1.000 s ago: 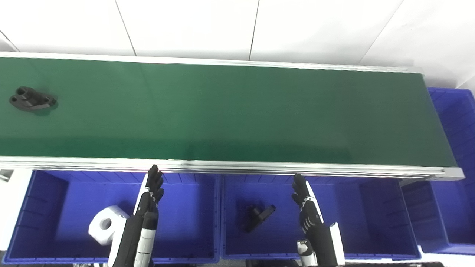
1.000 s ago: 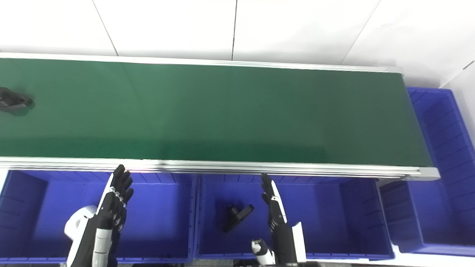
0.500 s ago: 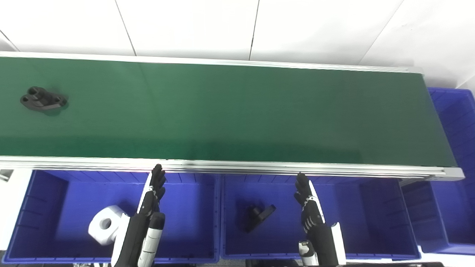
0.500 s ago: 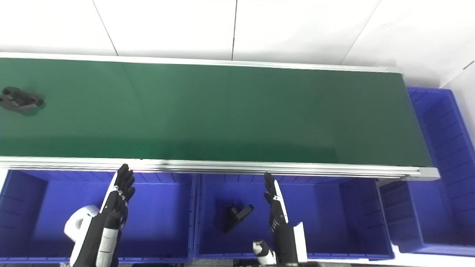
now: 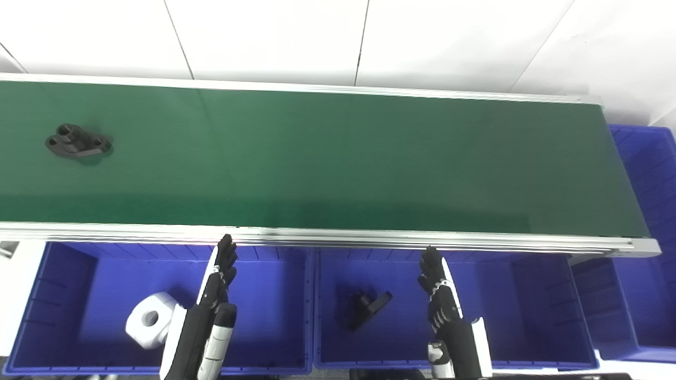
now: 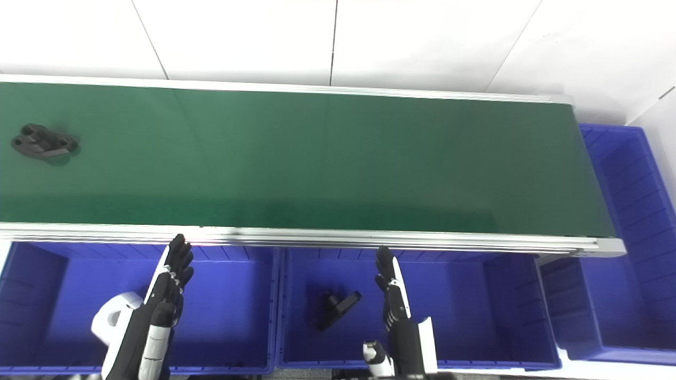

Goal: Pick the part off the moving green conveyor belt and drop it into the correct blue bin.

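A black part with round holes (image 5: pixel 78 145) lies on the green conveyor belt (image 5: pixel 338 158) at the far left; it also shows in the right eye view (image 6: pixel 43 145). My left hand (image 5: pixel 217 285) is open and empty, fingers straight, above the left blue bin (image 5: pixel 264 327). My right hand (image 5: pixel 440 295) is open and empty above the middle blue bin (image 5: pixel 517 316). Both hands hover just short of the belt's near rail, far from the part.
A white part (image 5: pixel 150 320) lies in the left bin. A black part (image 5: pixel 367 310) lies in the middle bin. Another blue bin (image 5: pixel 647 211) stands at the belt's right end. A metal rail (image 5: pixel 338 238) edges the belt's near side.
The black part has travelled to the right along the belt. Both hands have shifted only slightly, staying open above the bins.
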Controlling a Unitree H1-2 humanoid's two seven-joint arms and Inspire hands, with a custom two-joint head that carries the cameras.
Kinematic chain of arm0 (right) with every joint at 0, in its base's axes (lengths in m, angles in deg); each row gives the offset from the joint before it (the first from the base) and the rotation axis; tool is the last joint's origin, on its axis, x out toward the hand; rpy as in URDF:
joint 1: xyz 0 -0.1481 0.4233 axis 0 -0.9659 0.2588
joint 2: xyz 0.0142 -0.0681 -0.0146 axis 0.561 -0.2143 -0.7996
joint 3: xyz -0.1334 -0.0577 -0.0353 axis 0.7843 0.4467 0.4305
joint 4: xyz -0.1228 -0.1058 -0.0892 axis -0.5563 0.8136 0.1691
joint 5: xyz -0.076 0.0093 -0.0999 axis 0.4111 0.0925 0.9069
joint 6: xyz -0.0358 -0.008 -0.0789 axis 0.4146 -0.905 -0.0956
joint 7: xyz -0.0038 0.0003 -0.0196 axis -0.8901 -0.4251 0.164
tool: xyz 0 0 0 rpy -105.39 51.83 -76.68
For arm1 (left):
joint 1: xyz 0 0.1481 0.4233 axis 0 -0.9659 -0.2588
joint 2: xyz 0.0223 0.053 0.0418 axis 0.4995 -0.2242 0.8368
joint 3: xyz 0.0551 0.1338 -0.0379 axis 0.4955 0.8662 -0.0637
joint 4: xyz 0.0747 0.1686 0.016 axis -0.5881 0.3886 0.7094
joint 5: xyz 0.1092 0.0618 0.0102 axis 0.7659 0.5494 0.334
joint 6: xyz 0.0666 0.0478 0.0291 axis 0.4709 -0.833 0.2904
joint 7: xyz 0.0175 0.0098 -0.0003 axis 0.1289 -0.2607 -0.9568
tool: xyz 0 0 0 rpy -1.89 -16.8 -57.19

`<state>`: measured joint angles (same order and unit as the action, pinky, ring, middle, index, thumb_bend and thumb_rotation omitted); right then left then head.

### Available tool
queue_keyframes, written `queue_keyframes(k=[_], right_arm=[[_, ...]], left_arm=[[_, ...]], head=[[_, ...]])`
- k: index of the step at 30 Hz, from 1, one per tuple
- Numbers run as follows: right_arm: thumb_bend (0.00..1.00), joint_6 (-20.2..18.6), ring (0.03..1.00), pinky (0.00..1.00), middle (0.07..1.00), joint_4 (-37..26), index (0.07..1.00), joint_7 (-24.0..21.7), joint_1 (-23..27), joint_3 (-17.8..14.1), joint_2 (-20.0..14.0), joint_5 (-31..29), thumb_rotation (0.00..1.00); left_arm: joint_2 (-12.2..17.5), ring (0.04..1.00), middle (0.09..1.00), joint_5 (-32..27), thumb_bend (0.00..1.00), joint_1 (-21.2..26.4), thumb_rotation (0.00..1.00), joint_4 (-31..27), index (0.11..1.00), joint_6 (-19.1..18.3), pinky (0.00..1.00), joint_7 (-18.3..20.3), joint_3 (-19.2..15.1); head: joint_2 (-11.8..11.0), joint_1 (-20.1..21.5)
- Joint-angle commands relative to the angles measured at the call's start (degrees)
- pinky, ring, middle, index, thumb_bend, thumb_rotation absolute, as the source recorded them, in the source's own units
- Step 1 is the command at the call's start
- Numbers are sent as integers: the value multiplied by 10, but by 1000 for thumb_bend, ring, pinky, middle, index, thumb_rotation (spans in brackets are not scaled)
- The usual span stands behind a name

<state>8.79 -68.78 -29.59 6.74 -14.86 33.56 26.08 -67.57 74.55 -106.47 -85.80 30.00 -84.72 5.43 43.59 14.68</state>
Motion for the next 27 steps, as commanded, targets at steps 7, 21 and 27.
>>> queue_keyframes(k=[7,21,27], right_arm=[[916,-2,971,957,968,29,977,-3,8,34,56,25,1000],[923,-1,970,957,965,33,979,-1,7,35,59,25,1000],[932,-1,975,969,966,32,977,-5,7,37,59,15,1000]], left_arm=[[-3,1000,1000,10,697,-4,1000,-11,1000,22,1000,-3,3],[-2,1000,1000,-9,722,-5,1000,-10,1000,22,1000,-2,2],[-1,1000,1000,-10,726,-5,1000,-12,1000,19,1000,0,3]], head=[[-3,-2],[-3,3],[-4,2]])
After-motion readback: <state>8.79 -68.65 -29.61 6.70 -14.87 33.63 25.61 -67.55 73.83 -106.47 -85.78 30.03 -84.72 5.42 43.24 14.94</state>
